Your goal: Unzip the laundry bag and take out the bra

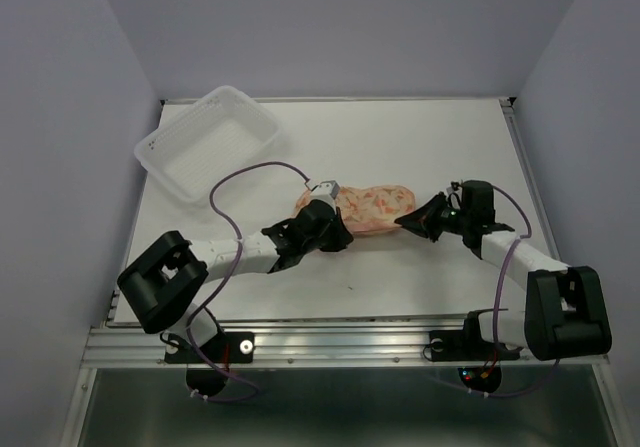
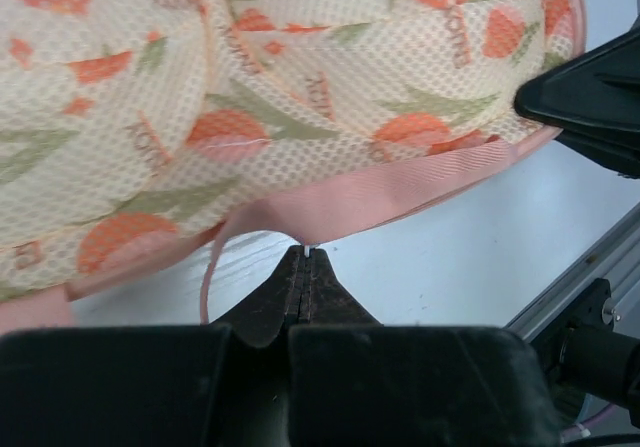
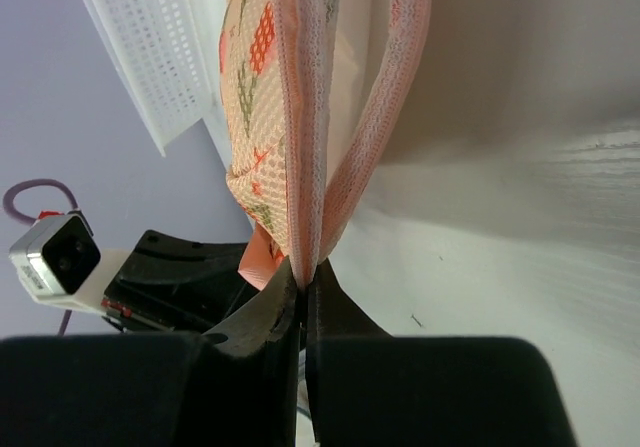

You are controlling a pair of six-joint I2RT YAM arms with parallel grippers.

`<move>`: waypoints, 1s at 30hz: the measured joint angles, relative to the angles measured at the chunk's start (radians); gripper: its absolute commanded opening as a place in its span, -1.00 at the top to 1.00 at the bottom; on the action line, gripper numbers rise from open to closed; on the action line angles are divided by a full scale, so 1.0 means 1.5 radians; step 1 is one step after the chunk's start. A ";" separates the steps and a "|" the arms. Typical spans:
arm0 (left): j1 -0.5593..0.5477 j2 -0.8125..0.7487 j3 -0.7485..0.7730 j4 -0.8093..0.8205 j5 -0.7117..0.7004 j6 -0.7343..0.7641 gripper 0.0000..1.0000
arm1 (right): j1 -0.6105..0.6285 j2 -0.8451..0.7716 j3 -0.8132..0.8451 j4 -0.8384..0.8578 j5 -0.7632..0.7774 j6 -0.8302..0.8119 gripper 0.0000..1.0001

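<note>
The laundry bag [image 1: 368,205], cream-peach with orange prints and pink edging [image 2: 400,192], lies mid-table between my two grippers. At its left near edge my left gripper [image 2: 305,254] [image 1: 335,231] is shut, pinching a tiny white piece right at the pink edging, which is drawn toward the tips. Over at the right end, my right gripper [image 3: 308,272] [image 1: 408,222] is shut on a fold of the pink edging [image 3: 305,117], which runs up from the jaws as a doubled strip. The bra is hidden from every view.
A white perforated basket [image 1: 210,142] [image 3: 150,47] stands at the table's far left corner. The table's metal front rail [image 2: 585,272] runs well in front of the left gripper. The right gripper's black fingers [image 2: 590,92] show at the right of the left wrist view.
</note>
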 measured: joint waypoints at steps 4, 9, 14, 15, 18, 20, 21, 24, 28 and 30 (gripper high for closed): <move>0.031 -0.035 -0.040 0.002 0.003 0.013 1.00 | -0.026 0.010 0.014 -0.018 -0.032 -0.020 0.99; 0.083 -0.079 -0.085 -0.008 0.004 0.031 1.00 | -0.072 0.023 0.026 -0.031 -0.065 -0.044 0.99; 0.112 -0.110 -0.101 -0.023 0.002 0.046 1.00 | -0.096 0.033 0.031 -0.050 -0.083 -0.064 0.97; 0.114 -0.116 -0.101 -0.024 0.002 0.049 1.00 | -0.098 0.035 0.034 -0.055 -0.085 -0.068 0.87; 0.115 -0.124 -0.101 -0.025 0.005 0.054 1.00 | -0.099 0.037 0.041 -0.066 -0.087 -0.080 -0.20; 0.115 -0.125 -0.100 -0.029 0.006 0.056 1.00 | -0.102 0.037 0.051 -0.074 -0.082 -0.095 -0.67; 0.115 -0.125 -0.099 -0.033 0.008 0.057 1.00 | -0.104 0.037 0.056 -0.077 -0.079 -0.101 -0.78; 0.111 -0.118 -0.083 -0.045 0.010 0.057 1.00 | -0.107 0.027 0.070 -0.088 -0.071 -0.116 -1.00; 0.084 -0.083 -0.026 -0.048 0.016 0.056 1.00 | -0.107 -0.010 0.073 -0.102 -0.064 -0.120 -1.00; 0.069 -0.065 -0.002 -0.044 0.021 0.054 1.00 | -0.105 -0.026 0.073 -0.103 -0.062 -0.116 -1.00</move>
